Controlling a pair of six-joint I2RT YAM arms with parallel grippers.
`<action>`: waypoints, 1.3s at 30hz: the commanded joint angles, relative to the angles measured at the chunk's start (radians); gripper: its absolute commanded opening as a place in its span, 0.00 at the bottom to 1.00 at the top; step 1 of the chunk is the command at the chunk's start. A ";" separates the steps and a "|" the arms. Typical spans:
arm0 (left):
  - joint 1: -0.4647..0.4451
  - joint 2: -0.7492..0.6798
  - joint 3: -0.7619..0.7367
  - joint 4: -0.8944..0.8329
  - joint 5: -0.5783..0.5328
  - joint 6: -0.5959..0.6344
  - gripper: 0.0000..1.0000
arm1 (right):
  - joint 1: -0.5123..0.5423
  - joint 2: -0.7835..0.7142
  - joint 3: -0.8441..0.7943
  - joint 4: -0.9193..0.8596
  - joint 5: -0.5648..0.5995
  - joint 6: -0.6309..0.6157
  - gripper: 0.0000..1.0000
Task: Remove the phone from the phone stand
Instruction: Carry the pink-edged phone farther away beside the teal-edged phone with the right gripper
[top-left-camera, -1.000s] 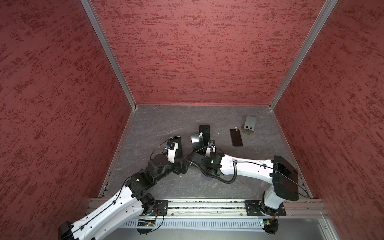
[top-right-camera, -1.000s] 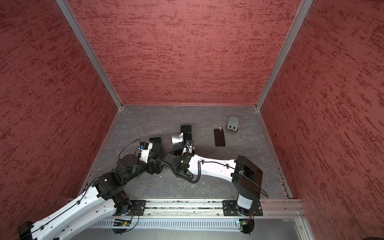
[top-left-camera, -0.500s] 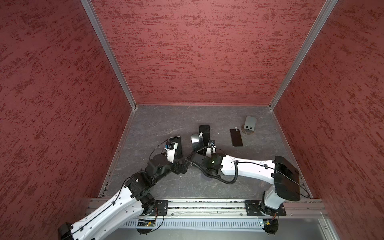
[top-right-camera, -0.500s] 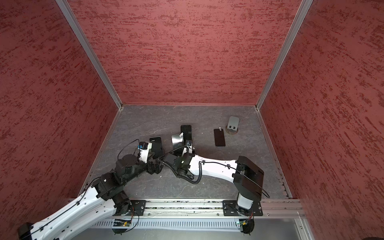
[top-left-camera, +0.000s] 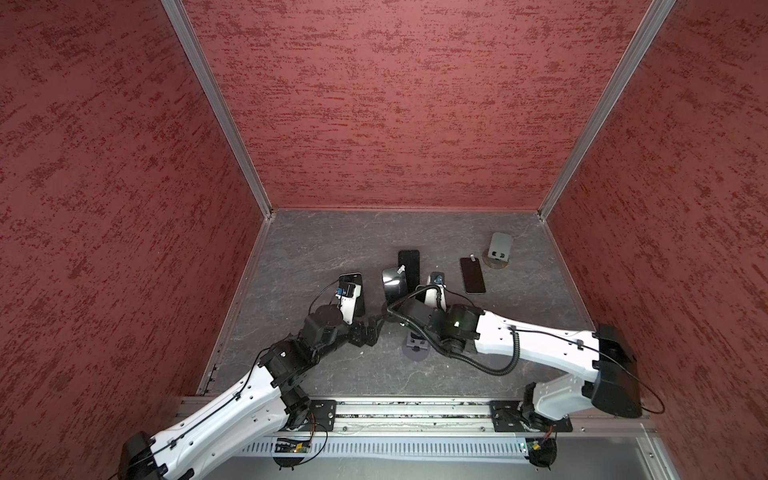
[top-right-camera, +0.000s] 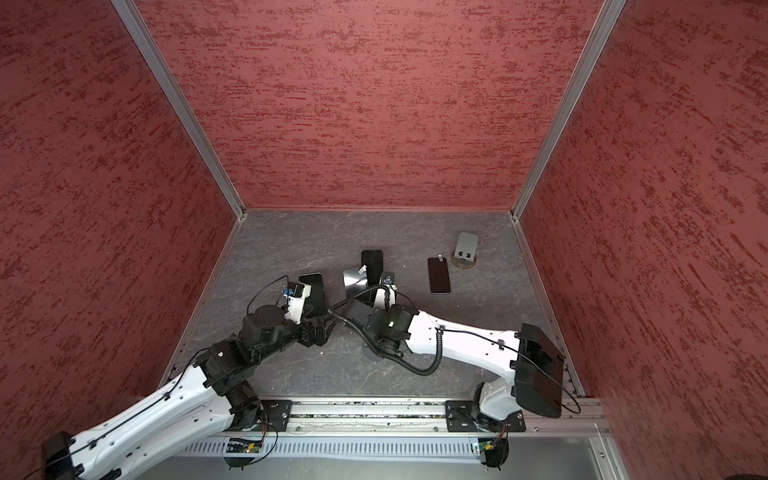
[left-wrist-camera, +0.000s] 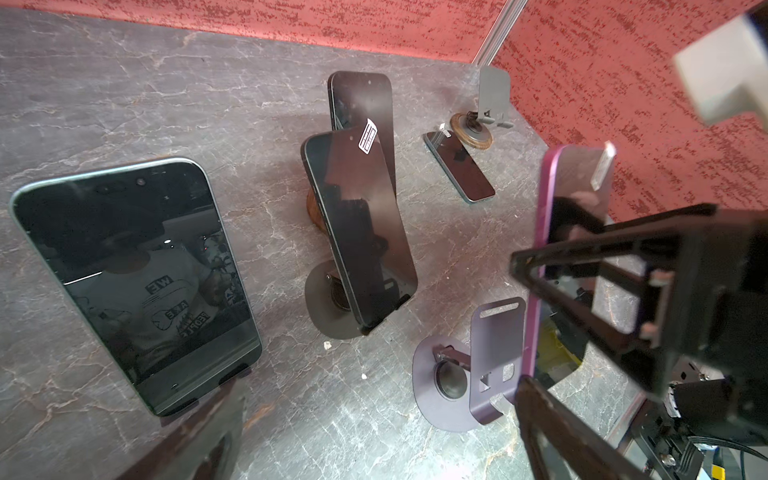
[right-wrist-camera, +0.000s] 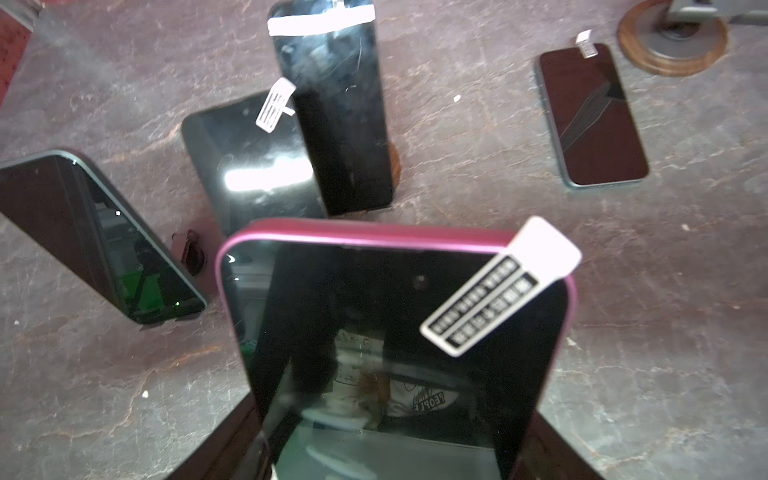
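Observation:
My right gripper (right-wrist-camera: 390, 440) is shut on the phone (right-wrist-camera: 399, 332), a dark-screened one with a magenta edge and a white sticker at its top corner. In the left wrist view this phone (left-wrist-camera: 557, 249) stands upright, clear of the back plate of the purple phone stand (left-wrist-camera: 494, 361), whose plate is bare. In a top view the stand's round base (top-left-camera: 415, 353) shows under the right wrist. My left gripper (left-wrist-camera: 382, 436) is open with nothing between its fingers, just left of the stand, and in a top view the left gripper (top-left-camera: 376, 326) points at it.
Three other phones lean on stands: one at the left (top-left-camera: 357, 291), a stickered one in the middle (top-left-camera: 392, 284), one behind it (top-left-camera: 409, 264). A phone (top-left-camera: 472, 275) lies flat at the back right beside a bare grey stand (top-left-camera: 498, 249) on a wooden base. Red walls enclose the table.
The right arm has drawn a little to the right with the phone in its grip. The left arm has moved only slightly.

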 joint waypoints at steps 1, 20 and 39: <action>0.005 0.019 0.036 0.036 0.016 0.004 0.99 | -0.044 -0.091 -0.035 0.033 0.026 -0.040 0.56; 0.005 0.133 0.106 0.080 0.047 -0.025 1.00 | -0.401 -0.140 -0.145 0.133 -0.210 -0.401 0.57; 0.005 0.208 0.150 0.147 0.129 -0.061 0.99 | -0.620 0.125 -0.112 0.319 -0.401 -0.636 0.59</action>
